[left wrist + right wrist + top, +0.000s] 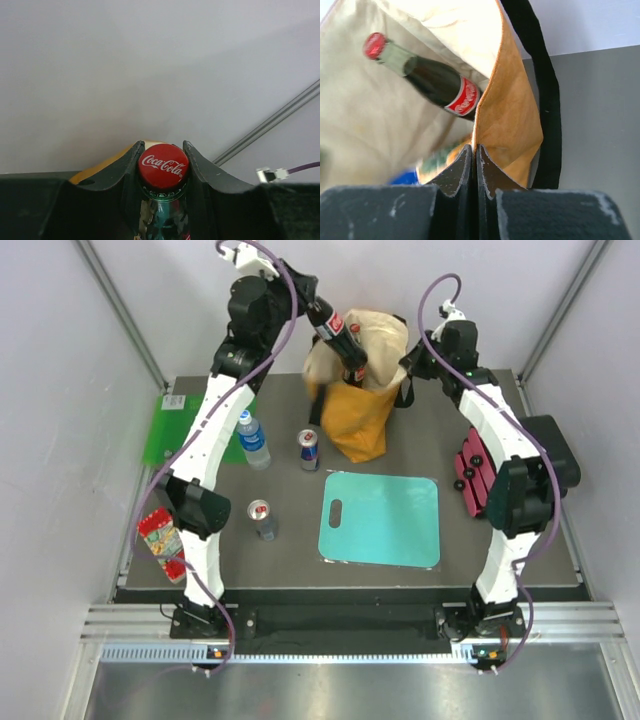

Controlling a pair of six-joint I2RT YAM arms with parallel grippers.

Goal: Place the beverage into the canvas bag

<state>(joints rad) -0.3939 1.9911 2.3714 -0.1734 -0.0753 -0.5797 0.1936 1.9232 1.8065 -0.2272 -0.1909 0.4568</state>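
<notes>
The beverage is a glass Coca-Cola bottle [340,338] with a red cap [163,166]. My left gripper [322,312] is shut on its neck and holds it tilted over the mouth of the canvas bag [362,420]. In the right wrist view another Coca-Cola bottle [437,82] slants across the pale cream lining [365,120], its base hidden behind the mustard wall [512,115]. My right gripper [474,150] is shut on the bag's rim and holds it up, next to a black strap [542,95]. Blurred blue and green things lie deep inside the bag.
A water bottle [254,440], a Red Bull can [309,450] and another can [263,520] stand left of the bag. A teal cutting board [381,518] lies in front. A green board [178,430], a red snack pack [163,540] and a red rack [472,475] sit along the table's sides.
</notes>
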